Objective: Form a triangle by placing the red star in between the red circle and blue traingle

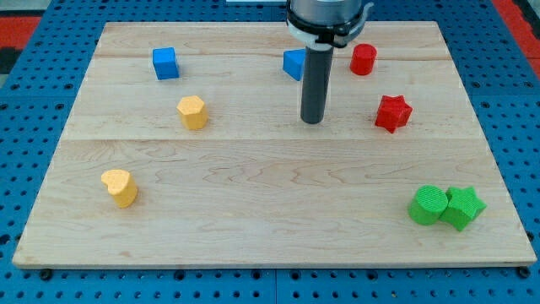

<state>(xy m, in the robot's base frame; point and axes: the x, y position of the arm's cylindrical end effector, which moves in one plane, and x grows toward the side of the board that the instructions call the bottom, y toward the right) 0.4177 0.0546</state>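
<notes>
Altogether eight blocks sit on the wooden board (253, 211): two blue, two yellow, two red and two green. Up near the view's top left is a blue cube (165, 63), and below and to its right a yellow block (192, 111), roughly hexagonal. Lower left lies a yellow heart-shaped block (120, 187). At the top centre the blue triangle (294, 64) is partly hidden behind the rod, and the red circle (363, 60) stands to the right of it, well apart. The red star (392, 113) rests below and slightly right of the red circle, near it but not touching. In the bottom right corner a green circle (428, 205) and a green star (463, 207) sit touching each other.

My tip (313, 121) rests on bare wood, just below the blue triangle and off to the left of the red star, with a clear gap from both. Being a plain rod, it grips nothing and touches no block.

No writing or labels can be read anywhere. The board is pale planked wood, laid on a blue perforated base (25, 84), with red showing at the top corners.
</notes>
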